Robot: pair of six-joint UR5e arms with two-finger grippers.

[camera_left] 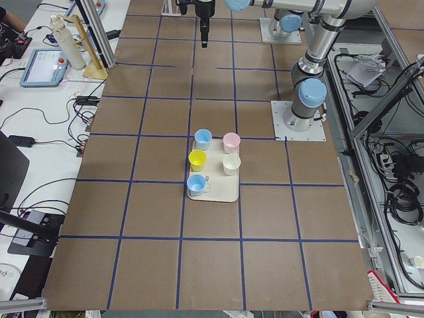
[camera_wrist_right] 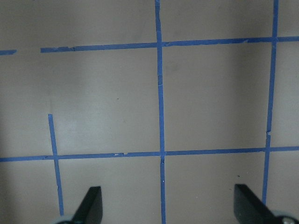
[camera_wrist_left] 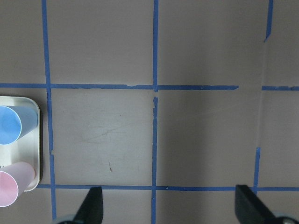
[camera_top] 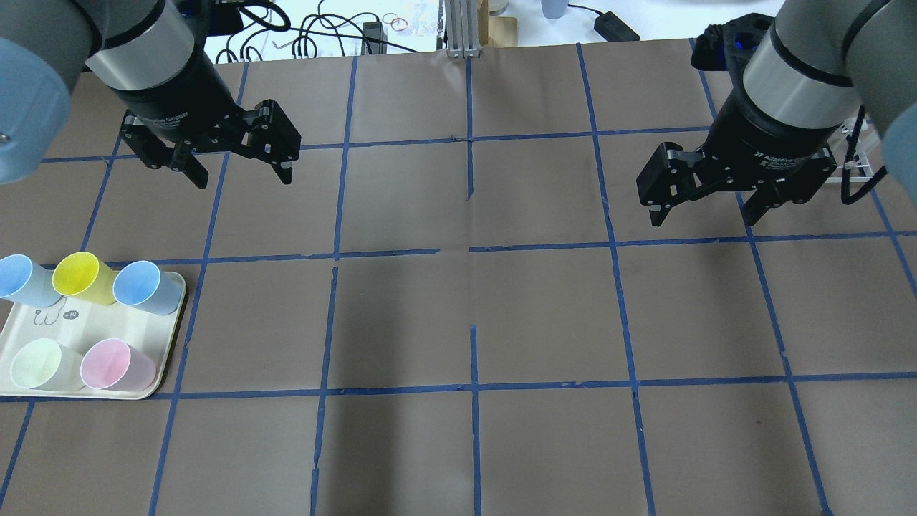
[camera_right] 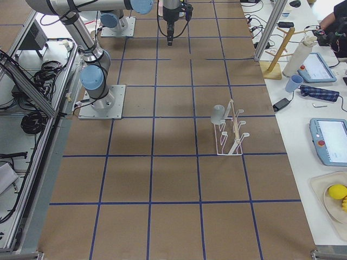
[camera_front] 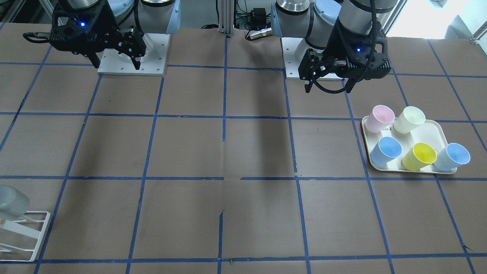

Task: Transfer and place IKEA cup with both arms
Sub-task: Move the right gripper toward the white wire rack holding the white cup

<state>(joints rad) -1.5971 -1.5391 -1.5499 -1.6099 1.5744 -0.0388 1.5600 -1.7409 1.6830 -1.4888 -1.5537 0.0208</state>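
Note:
The IKEA cup (camera_front: pixel 12 204) is pale grey and sits upside down on a white wire rack (camera_front: pixel 28 233) at the table's edge; it also shows in the exterior right view (camera_right: pixel 218 114). My left gripper (camera_top: pixel 243 179) is open and empty, hanging above bare table beyond the tray; it also shows in the front-facing view (camera_front: pixel 328 90). My right gripper (camera_top: pixel 702 216) is open and empty above the table on the right; it also shows in the front-facing view (camera_front: pixel 117 65). Both wrist views show wide-apart fingertips (camera_wrist_left: pixel 93 205) (camera_wrist_right: pixel 93 205) over bare brown table.
A cream tray (camera_top: pixel 79 330) on the robot's left holds pink (camera_top: pixel 114 364), pale yellow (camera_top: pixel 37 364), yellow (camera_top: pixel 80 276) and two light blue cups (camera_top: pixel 143 285). The brown table carries a blue tape grid. The rack (camera_right: pixel 230 135) stands on the robot's right.

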